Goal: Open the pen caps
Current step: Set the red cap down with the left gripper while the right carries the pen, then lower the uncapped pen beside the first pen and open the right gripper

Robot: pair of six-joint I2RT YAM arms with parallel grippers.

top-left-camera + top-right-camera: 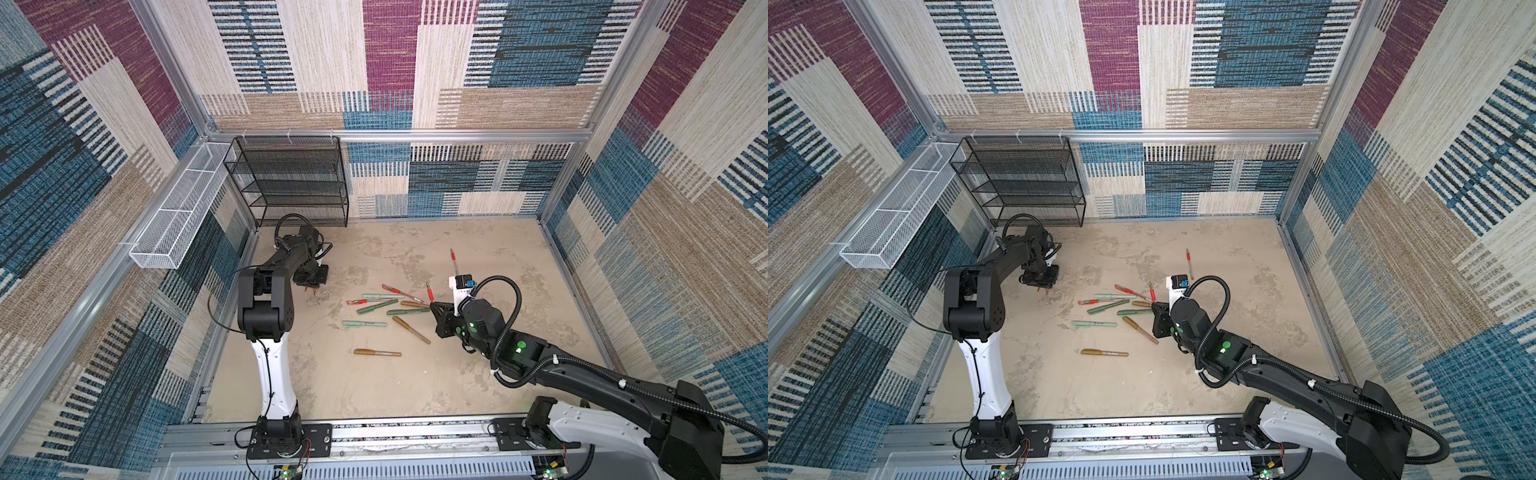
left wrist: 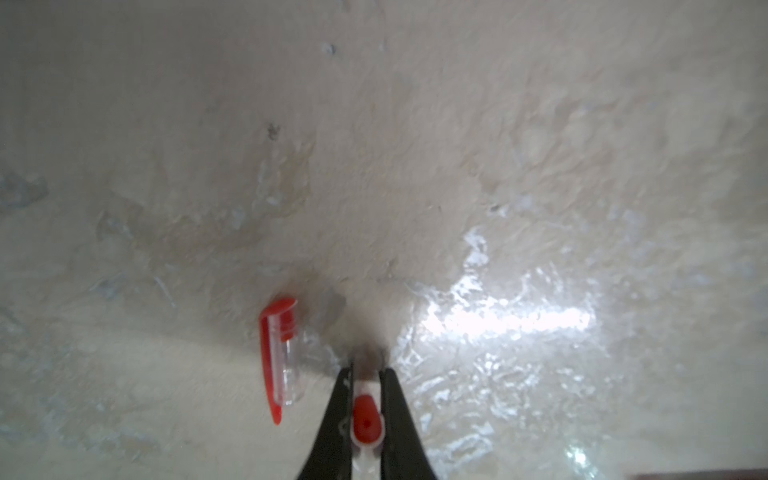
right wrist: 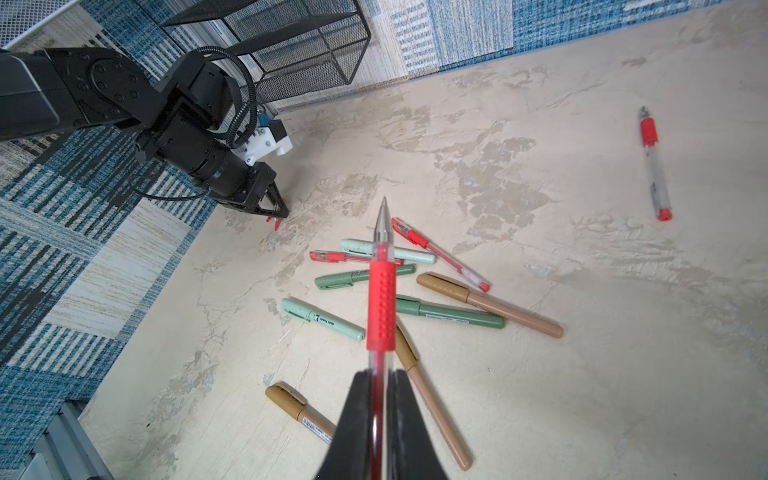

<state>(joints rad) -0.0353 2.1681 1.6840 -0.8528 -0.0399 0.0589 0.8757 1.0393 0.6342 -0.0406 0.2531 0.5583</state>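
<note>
Red pen (image 3: 381, 299): uncapped, pinched by right tool (image 3: 380, 372); red cap (image 2: 365, 419) pinched by left tool (image 2: 368, 370). Next, likely: set both down.

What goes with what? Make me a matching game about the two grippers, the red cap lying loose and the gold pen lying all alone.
1. left gripper
2. right gripper
3. loose red cap
4. lone gold pen

A. capped, lying nearest the arm bases
B. shut on an uncapped red pen
C. shut on a red cap
D. lying on the table by the left gripper

Pairs: 1-C, 2-B, 3-D, 4-A
</note>
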